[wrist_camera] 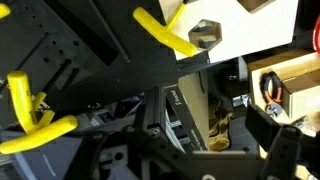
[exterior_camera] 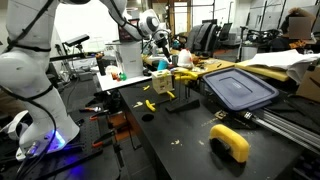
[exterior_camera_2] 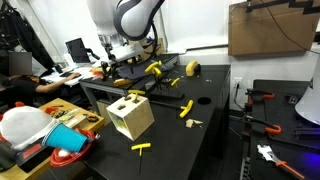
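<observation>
My gripper (exterior_camera_2: 124,62) hangs over the far left edge of the black table (exterior_camera_2: 215,125), opposite the robot's base; it also shows in an exterior view (exterior_camera: 157,42). In the wrist view the gripper (wrist_camera: 228,132) is open, with nothing between its dark fingers (wrist_camera: 281,132). Under the gap lies a blurred yellowish-brown thing (wrist_camera: 218,124), and I cannot tell what it is. A wooden box (exterior_camera_2: 130,116) with shaped holes stands on the near left of the table. Its face with a hexagonal hole (wrist_camera: 204,34) fills the wrist view's top right. Yellow pieces (wrist_camera: 163,30) lie close by.
More yellow pieces (exterior_camera_2: 186,108) are scattered over the table, one (exterior_camera_2: 142,148) near the front edge. A yellow roll (exterior_camera: 230,142) and a blue-grey lid (exterior_camera: 238,88) lie on the table. A person (exterior_camera_2: 25,85) sits at a desk beyond. Red-handled tools (exterior_camera_2: 258,98) lie nearby.
</observation>
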### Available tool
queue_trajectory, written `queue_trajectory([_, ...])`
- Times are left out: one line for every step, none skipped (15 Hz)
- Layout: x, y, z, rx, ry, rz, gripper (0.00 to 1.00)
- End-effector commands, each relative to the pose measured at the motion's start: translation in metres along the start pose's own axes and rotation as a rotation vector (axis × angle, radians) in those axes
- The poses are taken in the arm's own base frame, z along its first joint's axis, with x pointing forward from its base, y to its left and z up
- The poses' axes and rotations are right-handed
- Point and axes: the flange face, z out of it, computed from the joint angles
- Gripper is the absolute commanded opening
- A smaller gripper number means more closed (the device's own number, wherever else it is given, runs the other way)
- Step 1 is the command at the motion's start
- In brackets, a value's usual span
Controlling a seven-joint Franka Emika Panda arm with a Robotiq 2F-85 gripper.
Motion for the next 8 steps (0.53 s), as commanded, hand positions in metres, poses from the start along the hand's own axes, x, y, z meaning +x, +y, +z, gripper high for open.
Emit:
queue_trajectory([0.016,0.021,-0.007,0.112,-0.105,-0.116,1.00])
queue_trajectory([0.021,0.026,-0.007,0.142,-0.139,-0.149,1.00])
queue_trajectory([0.024,0.030,-0.006,0.174,-0.170,-0.188,1.00])
queue_trajectory([0.028,0.035,-0.004,0.205,-0.192,-0.232,1.00])
queue_trajectory([0.030,0.039,0.000,0.232,-0.216,-0.278,1.00])
queue_trajectory([0.032,0.043,0.006,0.256,-0.235,-0.327,1.00])
queue_trajectory([0.032,0.047,0.015,0.275,-0.254,-0.378,1.00])
queue_trajectory([0.030,0.049,0.025,0.294,-0.270,-0.429,1.00])
